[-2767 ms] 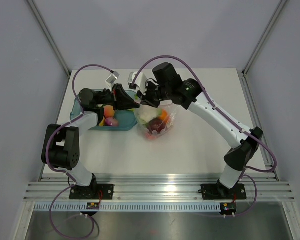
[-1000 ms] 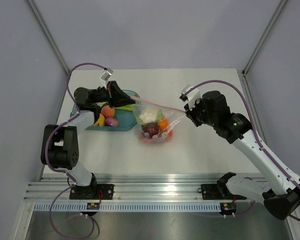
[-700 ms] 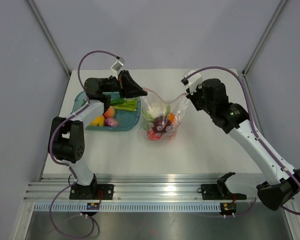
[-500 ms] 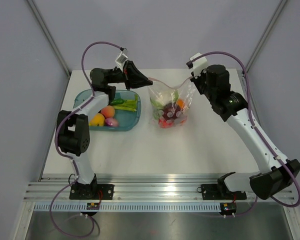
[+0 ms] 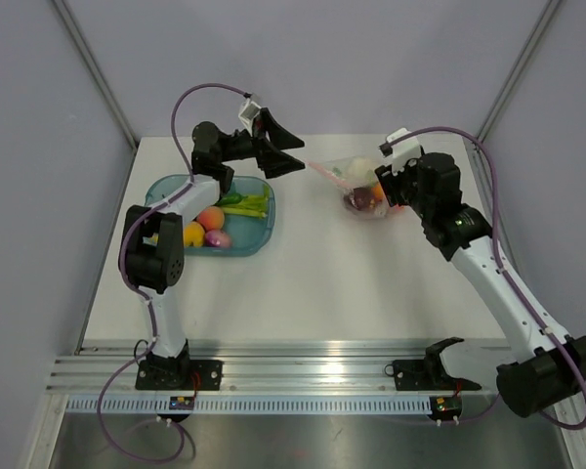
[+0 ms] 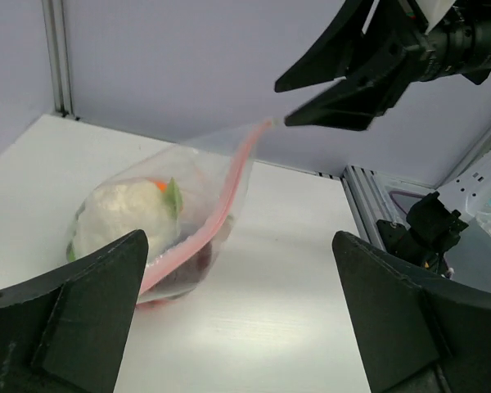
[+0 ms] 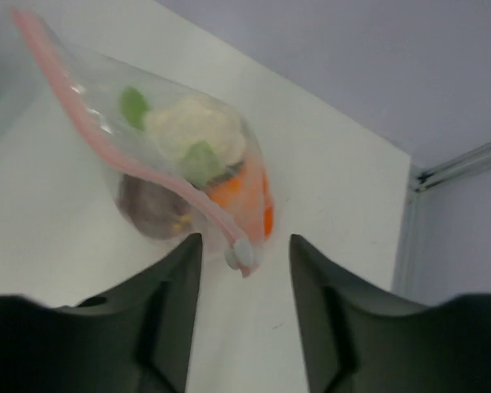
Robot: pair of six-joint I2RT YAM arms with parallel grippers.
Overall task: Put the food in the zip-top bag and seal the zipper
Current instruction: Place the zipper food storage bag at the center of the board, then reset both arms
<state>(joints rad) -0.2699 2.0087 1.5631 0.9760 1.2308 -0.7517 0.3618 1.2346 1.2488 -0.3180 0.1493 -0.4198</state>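
The zip-top bag (image 5: 355, 185) lies on its side at the back right of the table, holding food: white cauliflower (image 7: 192, 124), an orange piece (image 7: 244, 188), a dark purple piece (image 7: 147, 211) and green bits. The zipper (image 7: 106, 146) runs as one pink-red line to a pale slider (image 7: 244, 255). My right gripper (image 5: 386, 191) is open, the slider sitting free between its fingers (image 7: 170, 315). My left gripper (image 5: 295, 159) is wide open and empty, well left of the bag (image 6: 139, 225). More food stays in the teal tray (image 5: 242, 246): an orange ball (image 5: 211, 217), yellow, purple and green pieces.
The tray sits at the left, under the left arm. Metal frame posts (image 5: 503, 88) rise at the table's back corners, and the table's back edge runs close behind the bag (image 7: 411, 237). Bare white tabletop (image 5: 322, 283) stretches in front of the bag.
Both grippers held the bag stretched up between them; both have opened. The bag has come down onto the table, further right and back. The left gripper now stands apart from it.
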